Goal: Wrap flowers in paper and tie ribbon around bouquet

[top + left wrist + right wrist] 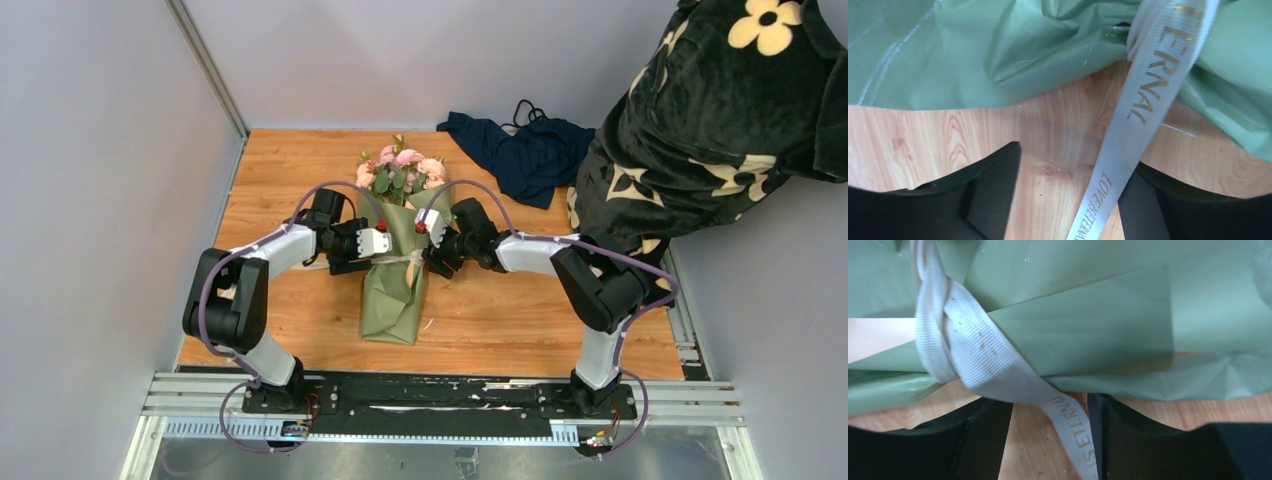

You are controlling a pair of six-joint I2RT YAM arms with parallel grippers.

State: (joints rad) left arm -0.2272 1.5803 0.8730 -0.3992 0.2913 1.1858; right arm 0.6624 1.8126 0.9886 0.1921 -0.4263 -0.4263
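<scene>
Binding bouquet (393, 300), ribbon (979, 356) twisted over paper (1108, 325)

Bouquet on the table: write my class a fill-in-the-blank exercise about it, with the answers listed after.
The paper wrapped around the flowers is ____ in colour. The ribbon reads LOVE IS ____. The left gripper and the right gripper both stand ____, with ribbon running between the jaws.
Answers: green; ETERNAL; open.
</scene>
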